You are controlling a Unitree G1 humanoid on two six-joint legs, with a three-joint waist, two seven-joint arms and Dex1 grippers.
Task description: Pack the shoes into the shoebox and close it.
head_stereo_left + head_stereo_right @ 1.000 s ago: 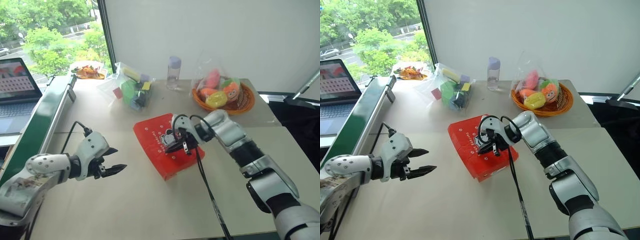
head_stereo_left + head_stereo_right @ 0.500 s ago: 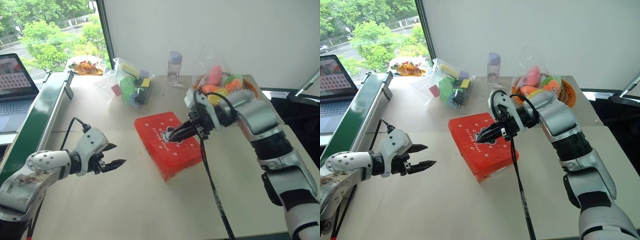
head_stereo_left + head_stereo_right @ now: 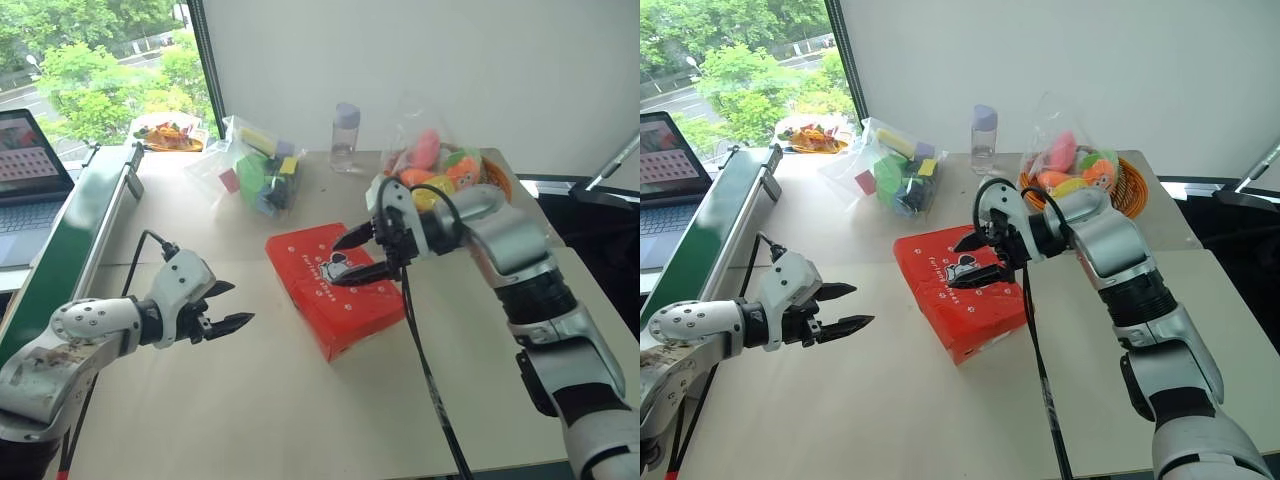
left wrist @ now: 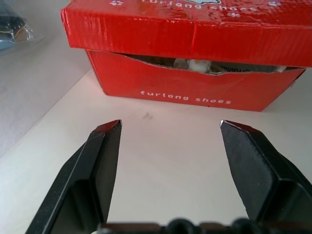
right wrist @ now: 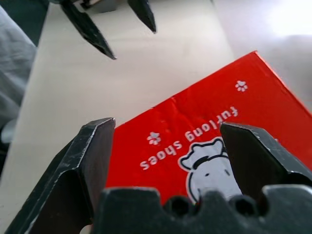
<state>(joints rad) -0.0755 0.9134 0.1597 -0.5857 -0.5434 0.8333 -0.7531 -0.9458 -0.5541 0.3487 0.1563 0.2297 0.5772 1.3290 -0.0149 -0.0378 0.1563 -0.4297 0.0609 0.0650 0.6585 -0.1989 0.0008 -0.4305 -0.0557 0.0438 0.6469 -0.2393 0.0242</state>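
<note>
The small red cardboard shoebox point(image 3: 335, 288) lies mid-table, lid down but slightly gapped, something pale, perhaps a shoe, inside. The right gripper point(image 3: 358, 255) hovers above it, fingers wide; the left gripper point(image 3: 228, 305) waits nearby, spread, empty

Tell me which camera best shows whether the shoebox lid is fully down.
The left wrist view: it looks at the shoebox side-on, where a thin gap under the lid shows something pale inside. The eye views see the lid from above, apparently closed; the right wrist view shows its printed top between open fingers.
</note>
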